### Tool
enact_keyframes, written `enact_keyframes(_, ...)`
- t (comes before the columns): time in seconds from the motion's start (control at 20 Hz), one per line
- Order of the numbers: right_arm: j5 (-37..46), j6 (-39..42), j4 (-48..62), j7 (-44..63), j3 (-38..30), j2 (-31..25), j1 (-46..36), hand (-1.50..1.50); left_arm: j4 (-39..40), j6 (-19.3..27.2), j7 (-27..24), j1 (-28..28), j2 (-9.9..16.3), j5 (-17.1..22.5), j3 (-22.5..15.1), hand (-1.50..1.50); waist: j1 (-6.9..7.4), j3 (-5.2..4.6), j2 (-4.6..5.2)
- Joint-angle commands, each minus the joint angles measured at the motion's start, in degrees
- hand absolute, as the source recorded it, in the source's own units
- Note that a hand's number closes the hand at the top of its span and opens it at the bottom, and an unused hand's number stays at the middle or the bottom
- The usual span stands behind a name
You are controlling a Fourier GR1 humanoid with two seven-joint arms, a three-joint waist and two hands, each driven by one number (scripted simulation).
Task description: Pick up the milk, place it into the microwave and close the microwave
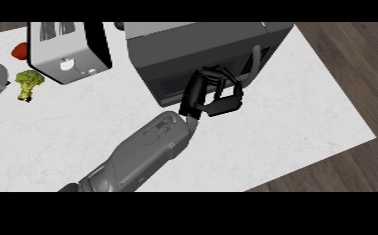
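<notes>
One hand (212, 93), presumably the left, is sitting at frame centre against the microwave (214, 54) door, fingers curling at the door face near the handle (255, 64); nothing visible in them. The door is appearing shut, so the hand is likely finishing the close. The milk is not showing, probably inside. A toaster (68, 49) and broccoli (28, 82) are sitting upper left on the counter (295, 114).

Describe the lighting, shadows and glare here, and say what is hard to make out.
Head view: even light, no glare on the white counter; head view again: the black left hand blends into the dark microwave front; the counter's edges run slanted.
</notes>
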Motion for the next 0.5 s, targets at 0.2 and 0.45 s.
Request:
enact_keyframes(0.2, -3.15, 0.59, 0.85, 2.14, -1.18, -1.6, -2.21, -1.5, 3.11, -1.24, -4.6, -4.24, 0.02, 4.37, 2.62, 1.5, -0.65, 0.11, 0.58)
enact_keyframes(0.45, -4.61, 0.69, 2.26, 3.2, -2.83, -3.33, -3.75, -1.5, 3.8, -1.68, -6.76, -4.63, 0.02, 6.43, 2.26, 1.5, -0.93, 0.18, 0.8)
